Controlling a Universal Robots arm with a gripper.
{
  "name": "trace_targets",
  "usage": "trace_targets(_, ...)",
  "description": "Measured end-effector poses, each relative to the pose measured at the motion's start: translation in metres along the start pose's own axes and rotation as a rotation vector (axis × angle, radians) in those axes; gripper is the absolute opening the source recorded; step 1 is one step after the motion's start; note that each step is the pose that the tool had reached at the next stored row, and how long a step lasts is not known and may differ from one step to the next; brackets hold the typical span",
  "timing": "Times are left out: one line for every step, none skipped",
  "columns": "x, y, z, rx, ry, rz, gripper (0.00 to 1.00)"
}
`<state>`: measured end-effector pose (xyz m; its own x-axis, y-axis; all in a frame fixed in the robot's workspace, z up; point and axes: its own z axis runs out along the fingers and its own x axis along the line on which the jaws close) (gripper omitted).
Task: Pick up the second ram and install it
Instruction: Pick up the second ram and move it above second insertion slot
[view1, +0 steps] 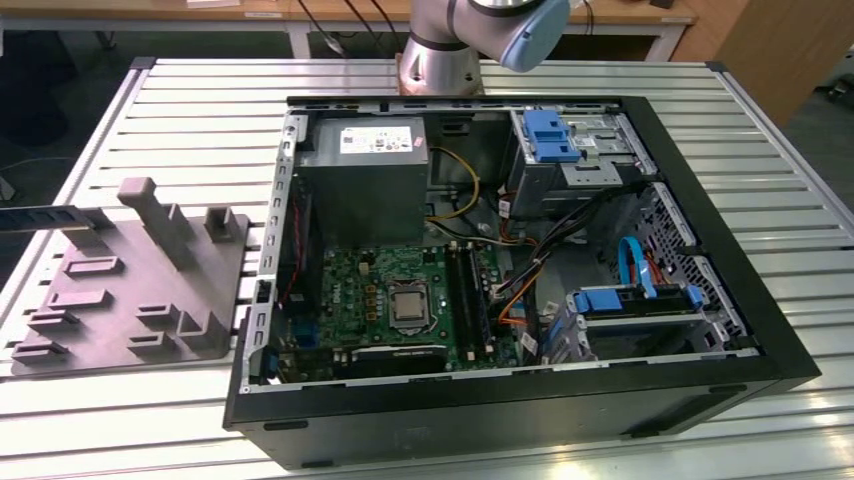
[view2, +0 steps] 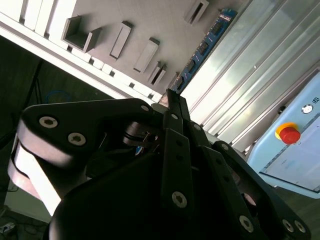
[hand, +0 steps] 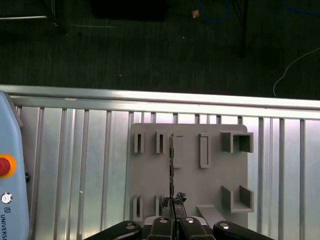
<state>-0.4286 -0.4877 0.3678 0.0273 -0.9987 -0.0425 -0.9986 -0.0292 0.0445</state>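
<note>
Slatted metal table (view1: 160, 90), grey slotted block (hand: 190, 175), hand (hand: 174, 205) gripping second ram (view2: 204, 49) by one end, white label (view1: 380, 140) on power supply (view1: 360, 200)

exterior view overlooks case (view1: 507, 405) and grey block (view1: 134, 290); both wrist views face that block (hand: 200, 185) closely past the end effector (hand: 173, 201)

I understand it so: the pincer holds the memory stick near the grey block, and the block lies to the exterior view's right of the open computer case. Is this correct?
Not quite. The exterior view shows the grey block to the exterior view's left of the open computer case, not its right. The rest stands: the pincer holds the memory stick near the block.
</note>
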Motion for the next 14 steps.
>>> trace_targets(-0.0001,0.0000,-0.0013,0.0000,0.0000,0.000,0.11)
trace_targets(-0.0002,0.0001,-0.0026,-0.0001,0.0000,0.000,0.11)
trace_targets(-0.0002,0.0002,-0.0039,0.0000,0.0000,0.000,0.11)
trace_targets(-0.0003,0.0002,-0.0049,0.0000,0.0000,0.000,0.11)
trace_targets(-0.0003,0.0003,-0.0059,0.0001,-0.0001,0.000,0.11)
trace_targets(-0.0004,0.0003,-0.0068,0.0001,-0.0001,0.000,0.11)
trace_targets(-0.0004,0.0004,-0.0077,0.0001,-0.0001,0.000,0.11)
trace_targets(-0.0005,0.0004,-0.0087,0.0000,0.0000,0.000,0.11)
trace_targets(-0.0005,0.0004,-0.0096,0.0000,0.0000,0.000,0.11)
trace_targets(-0.0005,0.0005,-0.0106,0.0000,0.0000,0.000,0.11)
trace_targets(-0.0006,0.0005,-0.0114,0.0000,0.0000,0.000,0.11)
trace_targets(-0.0006,0.0005,-0.0125,0.0000,0.0000,0.000,0.11)
trace_targets(-0.0007,0.0006,-0.0136,-0.0001,0.0001,0.000,0.11)
trace_targets(-0.0007,0.0006,-0.0147,0.0000,0.0001,0.000,0.11)
